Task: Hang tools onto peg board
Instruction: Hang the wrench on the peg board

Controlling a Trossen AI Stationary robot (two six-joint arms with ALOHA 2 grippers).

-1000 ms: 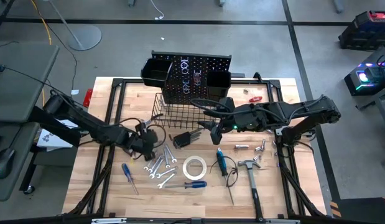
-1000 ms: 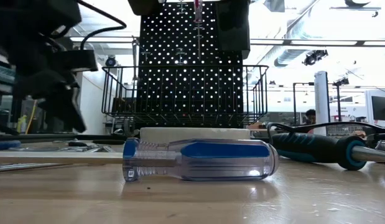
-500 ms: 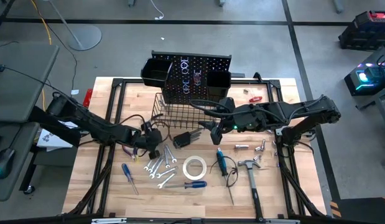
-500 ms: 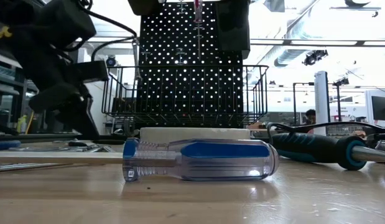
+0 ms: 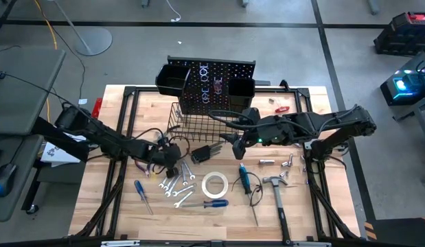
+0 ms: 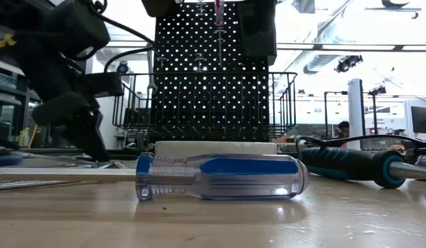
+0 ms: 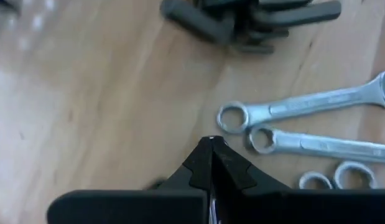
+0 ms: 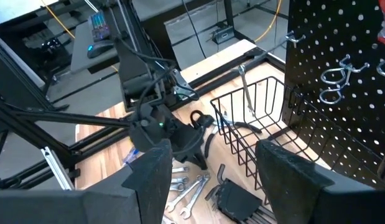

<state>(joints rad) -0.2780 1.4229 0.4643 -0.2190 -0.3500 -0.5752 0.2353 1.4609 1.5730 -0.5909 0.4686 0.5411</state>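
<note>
Several silver wrenches [image 5: 175, 181] lie on the wooden table left of the white tape roll [image 5: 215, 184]. My left gripper [image 5: 171, 162] is shut and points steeply down at their far end; its tip [image 7: 211, 142] stands just beside two wrench ring ends [image 7: 231, 117]. A blue-handled screwdriver [image 6: 219, 178] lies near the front edge. The peg board [image 5: 213, 81] stands upright at the back with a wire basket [image 5: 197, 123] at its foot. My right gripper [image 8: 214, 186] hangs open and raised in front of the basket, holding nothing. My left gripper's shut fingertips [image 6: 101, 155] come down slanting from the table's left, close to the tabletop beside the wrenches' ring ends. Whether they touch the table or a wrench, I cannot tell.
A black hex-key set [image 5: 202, 152] lies just beyond the wrenches. A claw hammer [image 5: 276, 189], a blue-handled tool [image 5: 245, 180] and small silver parts [image 5: 286, 165] lie at the right. A small blue screwdriver [image 5: 142, 194] lies at the near left. Two black bins [image 5: 172, 79] hang on the board.
My left gripper has gone down and toward the table's right, nearer the wrenches, tipping steeper while staying shut. The tools have kept their places.
</note>
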